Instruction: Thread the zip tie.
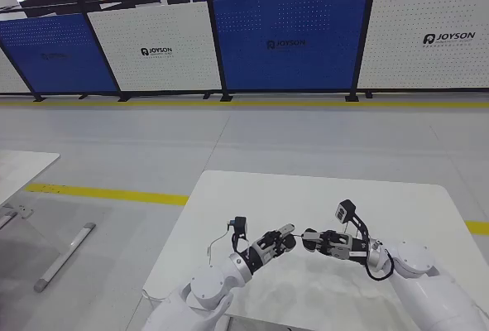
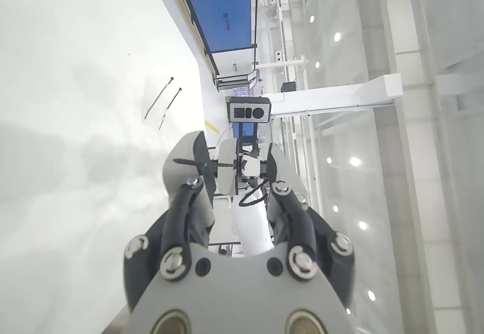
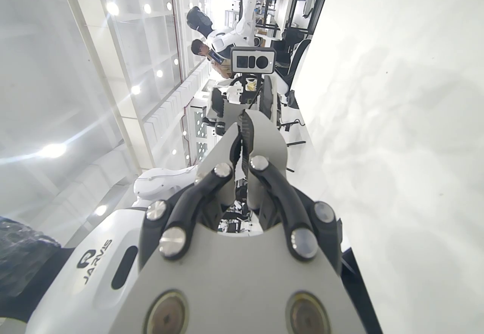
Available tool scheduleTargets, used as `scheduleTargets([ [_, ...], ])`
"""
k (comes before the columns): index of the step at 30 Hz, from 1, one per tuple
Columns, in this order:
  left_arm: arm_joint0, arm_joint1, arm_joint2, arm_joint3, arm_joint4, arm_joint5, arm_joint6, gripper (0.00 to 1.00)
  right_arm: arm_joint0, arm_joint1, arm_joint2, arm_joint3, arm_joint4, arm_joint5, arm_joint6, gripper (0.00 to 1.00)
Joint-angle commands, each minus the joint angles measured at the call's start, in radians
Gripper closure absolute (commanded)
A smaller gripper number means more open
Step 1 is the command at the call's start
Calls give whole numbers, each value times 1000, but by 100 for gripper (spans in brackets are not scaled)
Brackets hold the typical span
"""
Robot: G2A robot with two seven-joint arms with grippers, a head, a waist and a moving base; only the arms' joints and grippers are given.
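Right gripper (image 3: 242,124): jaws pressed together. Going by the left wrist view, they pinch one end of the zip tie (image 2: 183,161), which sticks out sideways from them. Left gripper (image 2: 234,146): jaws spread, nothing pinched. The tie's free stretch crosses one of its fingers (image 2: 181,146) and pokes out past it.

The grippers face each other nose to nose, nearly touching, above the table (image 2: 75,48). That is probably so one can steady the tie while the other feeds the tail into the head. A small lump on the tie at the left finger may be the head, but whether the tail has entered it cannot be told. Threading looks under way, not done. The next move likely needs the left jaws to close on the free end without knocking it out of line.

Farther out from the left jaws, two spare ties (image 2: 159,99) lie flat side by side on the table, well apart from both grippers.
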Motion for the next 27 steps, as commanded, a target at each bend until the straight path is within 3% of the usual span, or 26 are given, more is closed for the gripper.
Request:
scheduleTargets([
  [1,1,1,-2,2,-2,-1,-7,75,0,0,0,0,0,0,0,100],
  [4,2,1,-4,4,-5,-4,-8,86,0,0,0,0,0,0,0,100],
  [6,3,1,-5,4,-3,-7,-8,88,0,0,0,0,0,0,0,100],
  [13,12,4,-5,1,19,-16,-7,80,0,0,0,0,0,0,0,100],
  [15,14,4,-4,-4,23,-19,-10,72,0,0,0,0,0,0,0,100],
  [20,24,7,-5,-14,37,-22,-13,92,0,0,0,0,0,0,0,100],
  [21,25,7,-6,-15,38,-22,-12,100,0,0,0,0,0,0,0,100],
  [27,25,8,-8,-14,37,-17,-9,100,0,0,0,0,0,0,0,100],
])
